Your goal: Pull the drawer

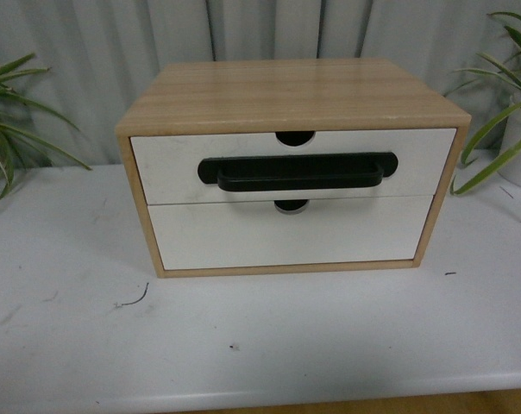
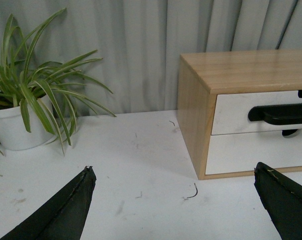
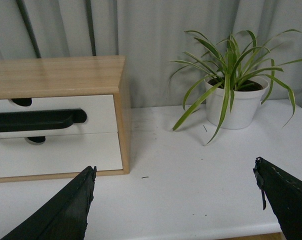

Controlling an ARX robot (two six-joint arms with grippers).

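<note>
A light wooden cabinet point(image 1: 295, 90) stands on the white table, facing me. Its upper drawer point(image 1: 170, 164) has a white front, a long black bar handle point(image 1: 297, 172) and a semicircular notch point(image 1: 295, 136) in its top edge; it sits flush and closed. Neither arm shows in the front view. In the left wrist view my left gripper point(image 2: 173, 172) is open over bare table, short of the cabinet's left front corner, with the drawer point(image 2: 231, 110) ahead. In the right wrist view my right gripper point(image 3: 175, 170) is open over the table off the cabinet's right side, the handle point(image 3: 36, 120) off to the left.
Below the handled drawer is a plain white drawer point(image 1: 286, 237) with no handle. A potted spider plant point(image 2: 21, 107) stands left of the cabinet and another point(image 3: 233, 95) stands to its right. Grey curtains hang behind. The table's front edge point(image 1: 329, 398) is close.
</note>
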